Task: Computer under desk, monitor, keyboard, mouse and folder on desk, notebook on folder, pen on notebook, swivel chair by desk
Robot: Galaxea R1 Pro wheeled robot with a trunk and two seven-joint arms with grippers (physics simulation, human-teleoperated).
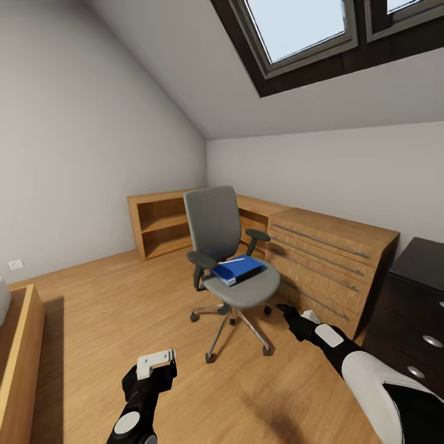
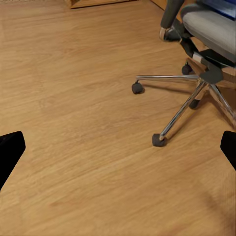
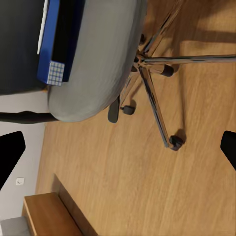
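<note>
The grey swivel chair (image 1: pixel 227 259) stands mid-room on the plank floor, and its chrome base (image 2: pixel 189 101) is in the left wrist view. On its seat (image 3: pixel 98 59) lies the blue folder (image 1: pixel 239 269) with a thin pale pen (image 1: pixel 232 261) on top. My right gripper (image 1: pixel 287 309) is open, in front of the seat's right front edge, above seat height. My left gripper (image 1: pixel 153 369) is open over bare floor in front of the chair. The desk's black top and knobbed drawer unit (image 1: pixel 425 290) show at the far right. The computer, monitor, keyboard, mouse and notebook are out of view.
Light oak drawers with bar handles (image 1: pixel 333 259) run along the back wall behind the chair, joined to an open oak shelf (image 1: pixel 161 225). A low oak frame (image 1: pixel 18 351) stands at the left edge. Open floor (image 1: pixel 111 308) lies left of the chair.
</note>
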